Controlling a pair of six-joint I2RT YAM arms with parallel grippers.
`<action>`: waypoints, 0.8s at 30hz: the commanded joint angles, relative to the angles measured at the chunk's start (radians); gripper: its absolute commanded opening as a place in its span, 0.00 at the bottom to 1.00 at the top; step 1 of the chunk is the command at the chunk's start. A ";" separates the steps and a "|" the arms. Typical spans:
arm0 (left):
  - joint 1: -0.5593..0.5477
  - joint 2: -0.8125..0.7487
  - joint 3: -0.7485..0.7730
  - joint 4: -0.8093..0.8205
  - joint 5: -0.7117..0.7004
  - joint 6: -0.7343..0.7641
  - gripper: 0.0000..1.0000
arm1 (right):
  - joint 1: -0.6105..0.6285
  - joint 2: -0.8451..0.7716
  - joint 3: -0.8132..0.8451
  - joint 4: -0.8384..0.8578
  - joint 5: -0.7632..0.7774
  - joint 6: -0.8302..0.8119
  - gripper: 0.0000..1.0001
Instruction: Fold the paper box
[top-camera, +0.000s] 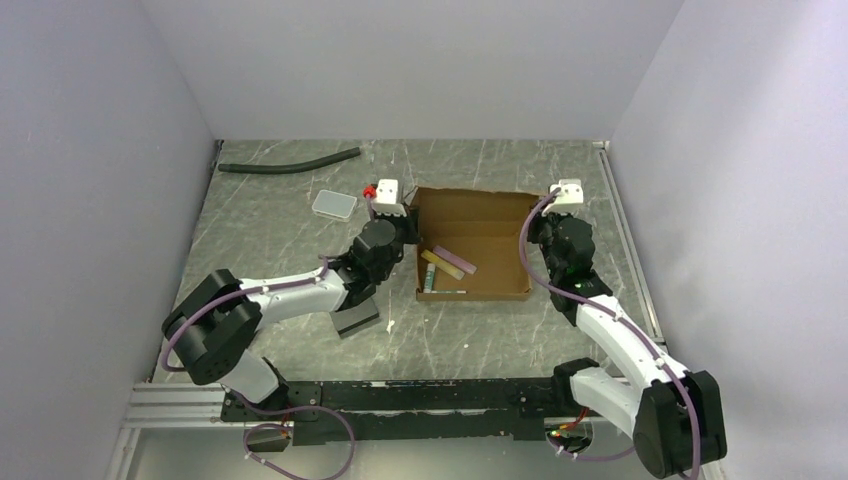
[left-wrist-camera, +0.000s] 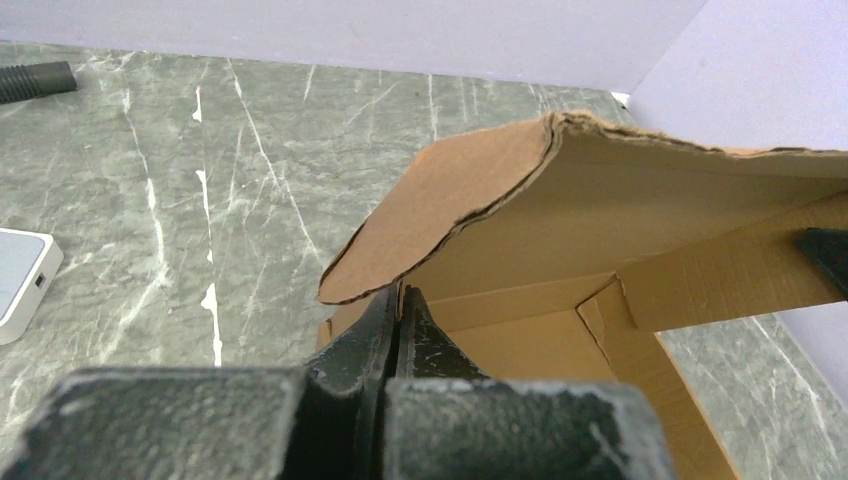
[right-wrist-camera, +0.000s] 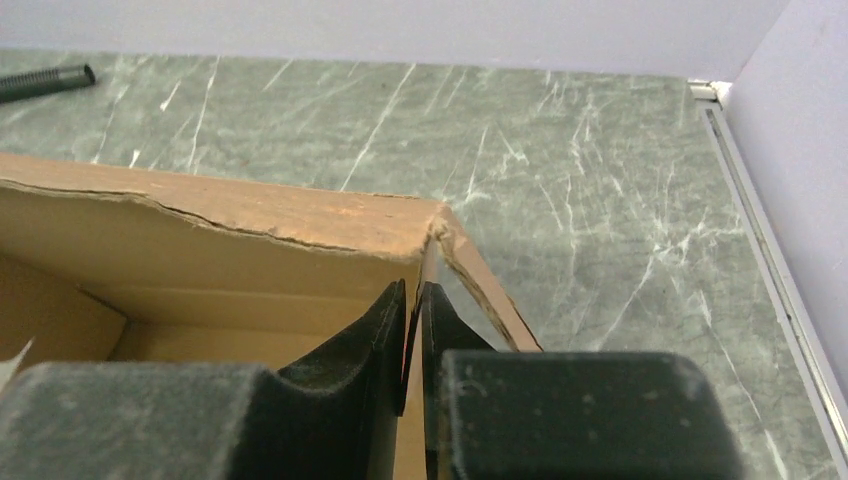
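Centre: paper box, walls raised (sticks lie inside).
Upper left: hose, white case.
Lower left: black slab.
Lower middle: open tabletop, passable.

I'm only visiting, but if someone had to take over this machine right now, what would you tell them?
Left hand: shut, at the paper box's far left corner; grip unclear.
Right hand: pinching its far right corner wall.
Box sits mid-table, small items inside.
Done: side walls up, tray formed.
To do: bring the lid flap down and tuck it.
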 joint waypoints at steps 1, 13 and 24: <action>-0.022 -0.026 -0.038 0.017 0.008 0.012 0.00 | 0.022 -0.016 -0.013 -0.172 -0.138 -0.008 0.14; -0.028 -0.034 -0.017 -0.037 0.036 -0.105 0.00 | 0.021 -0.082 -0.001 -0.298 -0.089 -0.111 0.14; -0.037 -0.024 0.063 -0.212 0.061 -0.251 0.00 | 0.022 -0.095 -0.008 -0.301 -0.108 -0.138 0.13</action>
